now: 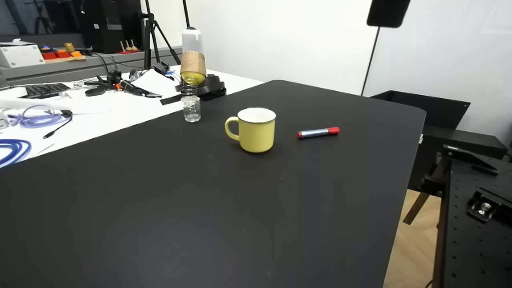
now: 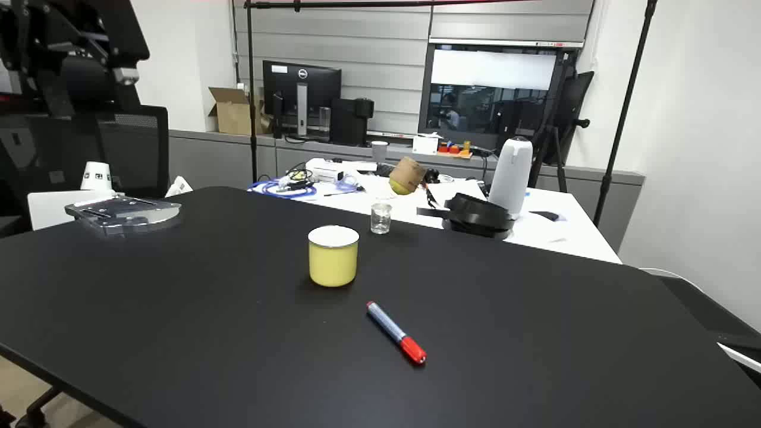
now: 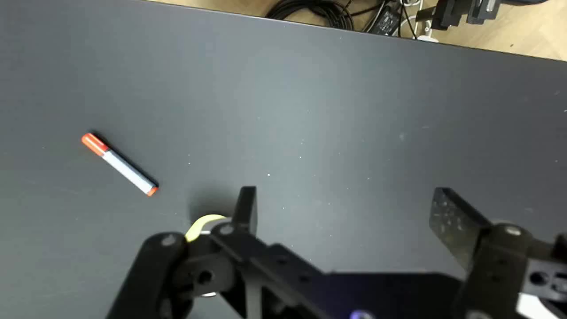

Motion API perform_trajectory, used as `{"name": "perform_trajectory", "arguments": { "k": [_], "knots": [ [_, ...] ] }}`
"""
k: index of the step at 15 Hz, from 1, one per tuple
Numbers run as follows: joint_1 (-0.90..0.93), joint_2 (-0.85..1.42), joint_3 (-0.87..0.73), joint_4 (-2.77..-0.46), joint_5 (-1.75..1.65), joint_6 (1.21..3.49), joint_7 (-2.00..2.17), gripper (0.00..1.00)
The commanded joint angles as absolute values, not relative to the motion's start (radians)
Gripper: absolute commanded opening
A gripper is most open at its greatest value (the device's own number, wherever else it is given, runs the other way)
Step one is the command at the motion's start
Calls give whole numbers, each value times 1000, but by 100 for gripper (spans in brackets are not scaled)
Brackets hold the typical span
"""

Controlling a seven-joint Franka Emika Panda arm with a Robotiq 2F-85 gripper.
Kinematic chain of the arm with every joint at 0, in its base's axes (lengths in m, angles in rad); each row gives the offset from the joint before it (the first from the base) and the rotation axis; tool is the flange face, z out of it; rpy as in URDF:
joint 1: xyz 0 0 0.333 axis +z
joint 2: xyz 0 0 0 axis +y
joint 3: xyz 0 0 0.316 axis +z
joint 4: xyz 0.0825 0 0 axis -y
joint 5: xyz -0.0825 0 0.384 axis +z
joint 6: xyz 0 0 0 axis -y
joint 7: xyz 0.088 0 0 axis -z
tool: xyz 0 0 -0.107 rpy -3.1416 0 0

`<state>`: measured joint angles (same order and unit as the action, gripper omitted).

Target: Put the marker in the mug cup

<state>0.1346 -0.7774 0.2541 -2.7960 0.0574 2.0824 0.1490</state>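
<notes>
My tool [image 3: 345, 200] stands spread; in the wrist view I see the marker [image 3: 120, 165] left of it on the black bench [image 3: 332, 110], near the yellow mug [image 1: 257, 135]. A white wall [image 1: 288, 44] stands beyond.

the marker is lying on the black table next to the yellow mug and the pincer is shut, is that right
Not quite: the pincer is open, not shut; the wrist view shows its jaws wide apart. The rest holds: the marker is lying on the black table next to the yellow mug.
</notes>
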Motion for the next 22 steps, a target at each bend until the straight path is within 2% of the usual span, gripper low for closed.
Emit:
{"name": "perform_trajectory", "arguments": {
  "k": [1, 13, 18, 22],
  "knots": [
    [150, -775, 240, -2794, 45, 2081, 159, 100],
    [120, -780, 231, -2794, 8, 2068, 152, 100],
    [28, -788, 137, -2794, -134, 2074, 78, 100],
    [-49, -785, 0, -2791, -209, 2119, -52, 100]
  ]
}}
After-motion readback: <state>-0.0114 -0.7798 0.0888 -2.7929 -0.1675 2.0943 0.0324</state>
